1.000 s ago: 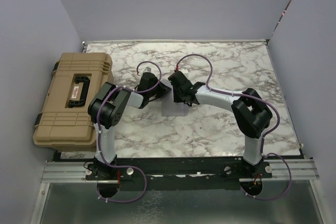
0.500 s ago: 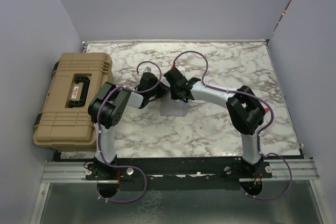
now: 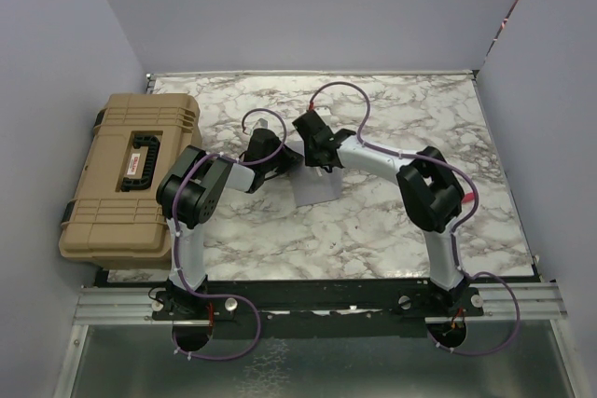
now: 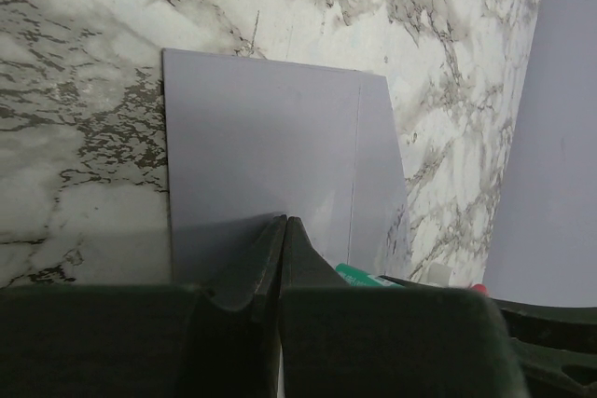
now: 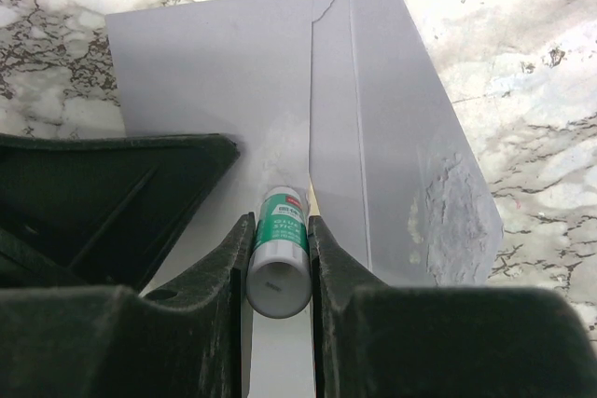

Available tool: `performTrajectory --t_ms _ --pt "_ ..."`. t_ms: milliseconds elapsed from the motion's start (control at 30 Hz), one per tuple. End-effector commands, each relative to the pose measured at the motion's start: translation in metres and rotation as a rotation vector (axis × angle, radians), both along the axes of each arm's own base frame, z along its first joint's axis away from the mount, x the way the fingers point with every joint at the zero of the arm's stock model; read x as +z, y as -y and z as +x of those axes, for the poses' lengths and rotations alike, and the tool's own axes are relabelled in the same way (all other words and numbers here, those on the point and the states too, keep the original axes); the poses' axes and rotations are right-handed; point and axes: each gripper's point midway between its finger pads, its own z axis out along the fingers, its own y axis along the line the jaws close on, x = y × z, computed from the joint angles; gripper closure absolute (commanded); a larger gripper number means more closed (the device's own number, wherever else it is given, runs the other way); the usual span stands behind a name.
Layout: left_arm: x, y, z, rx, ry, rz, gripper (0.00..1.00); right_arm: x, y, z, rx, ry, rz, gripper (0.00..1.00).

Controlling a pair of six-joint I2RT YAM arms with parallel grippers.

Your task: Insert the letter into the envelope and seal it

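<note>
– Why's the right pincer (image 5: 278,223) clenched around a glue stick (image 5: 280,251)?
– Likely to glue the flap (image 5: 401,137) just ahead, rightward. The left pincer (image 4: 284,223), closed on nothing, rests on the envelope (image 4: 261,146) beneath its tips, probably steadying it on the table (image 4: 84,62).
– And the letter?
– Not visible; probably inside already.

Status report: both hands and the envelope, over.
Left hand shut, tips on envelope. Right hand shut on glue stick, above envelope, flap open. Letter not in sight. Case far left, not in the way.

Overhead view faces down; both wrist views close, sharing envelope (image 4: 270,156).
</note>
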Motion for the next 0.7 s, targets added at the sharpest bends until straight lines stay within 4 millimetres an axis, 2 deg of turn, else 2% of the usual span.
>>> performTrajectory --t_ms 0,200,400,533,667 --pt "-0.106 -0.049 -0.061 0.027 -0.314 0.260 1.00 -0.030 0.012 -0.042 0.043 -0.129 -0.068 1.00" --pt "-0.108 -0.049 -0.062 0.038 -0.326 0.254 1.00 -0.027 0.023 -0.072 0.049 -0.158 -0.071 1.00" --pt "-0.107 -0.046 -0.061 0.044 -0.323 0.246 1.00 -0.018 0.024 -0.086 0.087 -0.167 -0.046 1.00" --pt "-0.108 -0.045 -0.062 0.040 -0.324 0.246 1.00 -0.023 0.024 -0.081 0.075 -0.158 -0.057 1.00" --pt "-0.107 -0.046 -0.063 0.036 -0.324 0.249 1.00 -0.028 0.024 -0.063 0.043 -0.115 -0.100 1.00"
